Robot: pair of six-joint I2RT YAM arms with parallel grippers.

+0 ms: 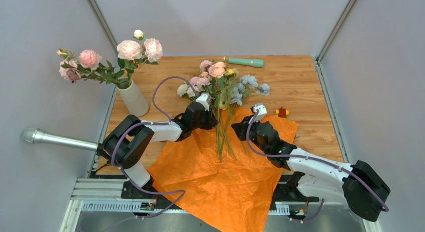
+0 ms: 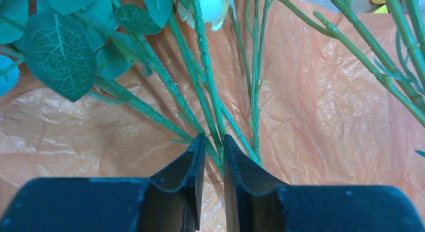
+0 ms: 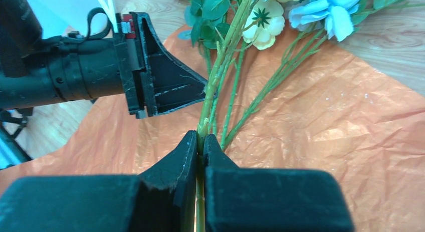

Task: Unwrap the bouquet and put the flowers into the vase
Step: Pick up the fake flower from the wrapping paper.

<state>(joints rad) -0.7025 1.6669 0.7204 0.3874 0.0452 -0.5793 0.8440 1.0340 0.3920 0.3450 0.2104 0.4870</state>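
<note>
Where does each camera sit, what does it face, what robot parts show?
Top external: above, behind the bases, looking down at the table; left arm, right arm show.
Left wrist: behind left gripper, facing flower stems on orange paper.
Right wrist: behind right gripper, which pinches a stem; left gripper also shows.
Both wrists share stems, paper.

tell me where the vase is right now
In the top view the vase stands at the left edge of the table, beside the left wall, with pink flowers already in it. Its nearest neighbour is the left arm.
</note>
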